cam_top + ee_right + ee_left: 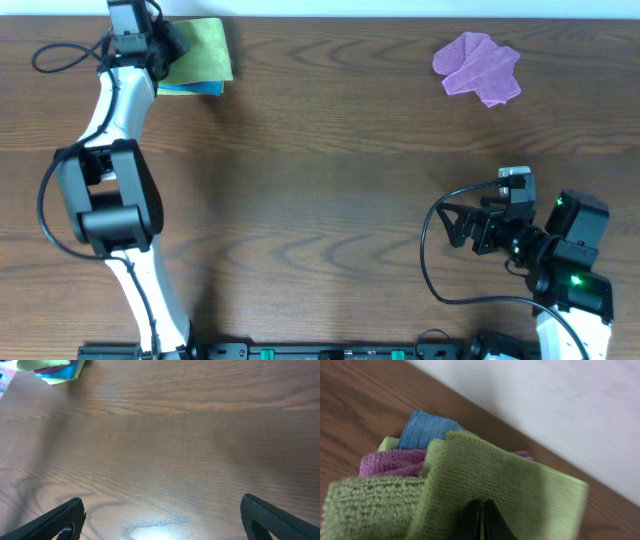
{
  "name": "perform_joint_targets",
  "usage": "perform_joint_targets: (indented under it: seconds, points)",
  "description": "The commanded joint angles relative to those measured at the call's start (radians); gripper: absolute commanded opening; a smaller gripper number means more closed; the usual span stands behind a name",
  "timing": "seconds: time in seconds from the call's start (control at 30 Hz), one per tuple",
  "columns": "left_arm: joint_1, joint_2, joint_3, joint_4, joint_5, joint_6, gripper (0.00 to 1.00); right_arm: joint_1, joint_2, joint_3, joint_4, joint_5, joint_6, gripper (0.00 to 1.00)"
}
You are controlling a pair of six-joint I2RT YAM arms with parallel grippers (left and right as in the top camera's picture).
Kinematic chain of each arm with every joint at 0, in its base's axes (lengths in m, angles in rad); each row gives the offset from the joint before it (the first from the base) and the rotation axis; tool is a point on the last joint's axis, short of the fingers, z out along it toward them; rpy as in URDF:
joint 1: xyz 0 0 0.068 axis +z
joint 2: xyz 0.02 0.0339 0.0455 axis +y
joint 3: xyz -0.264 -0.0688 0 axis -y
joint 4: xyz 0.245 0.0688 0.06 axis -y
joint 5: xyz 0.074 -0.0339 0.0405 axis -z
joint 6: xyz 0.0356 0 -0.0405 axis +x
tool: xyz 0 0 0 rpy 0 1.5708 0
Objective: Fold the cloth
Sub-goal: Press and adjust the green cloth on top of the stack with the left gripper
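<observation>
— Where do we find the cloth (203, 48)?
— Right at the left gripper (165, 48). The lime-green cloth lies just ahead of its fingertips and spreads to either side of them, on top of a small pile near the far edge of the bench (320, 180).
— And how do the jaws stand?
— Pressed together. In the left wrist view we see the two dark fingers (472, 522) side by side with only a thin line between them. A flap of the cloth rises from their tips. We take it that they pinch that flap, though the nap of the fabric hides the very tips from us.
— What else do we have in that pile?
— Beyond the gripper and a little to its left, a purple cloth (390, 462) peeks out beneath the green. A blue cloth (424, 430) shows farther ahead, nearer the bench edge. All three touch.
— What of the other arm?
— The right gripper (452, 227) hangs above bare wood, well apart from the pile, its jaws spread wide. From its own camera we see one finger at each lower corner, and the pile far ahead in the upper left corner. A crumpled purple cloth (478, 66) lies alone on the bench, off to one side of that gripper and well apart from it.
</observation>
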Motion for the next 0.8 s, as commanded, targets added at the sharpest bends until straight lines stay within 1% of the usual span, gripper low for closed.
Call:
perform_joint_targets:
  seconds: [0.0,0.13,0.3,0.47,0.5,0.57,0.63,0.77]
  points:
    - [0.006,0.042,0.019,0.027,-0.042,-0.029,0.06,-0.005,0.0,-0.005,-0.001,-0.01,0.011,0.99]
    - [0.006,0.093,0.019,0.065,-0.068,-0.038,0.06,-0.005,0.0,-0.005,-0.001,-0.011,0.011,0.99]
    - [0.007,0.114,0.019,0.085,-0.155,-0.041,0.06,-0.005,0.0,-0.005,-0.001,-0.011,0.011,0.99]
    - [0.015,0.113,0.023,0.101,-0.141,-0.033,0.07,-0.005,0.0,-0.005,-0.001,-0.011,0.011,0.99]
    - [0.015,0.113,0.027,0.1,-0.126,-0.031,0.09,-0.005,0.0,-0.005,-0.001,-0.011,0.011,0.99]
    - [0.014,0.109,0.042,0.099,-0.083,-0.017,0.18,-0.005,0.0,-0.005,-0.001,-0.011,0.011,0.99]
    - [0.014,0.1,0.066,0.09,-0.053,0.003,0.21,-0.005,0.0,-0.005,-0.001,-0.01,0.011,0.99]
    - [0.013,0.082,0.146,0.003,-0.015,0.055,0.31,-0.005,0.0,-0.005,-0.001,-0.011,0.011,0.99]
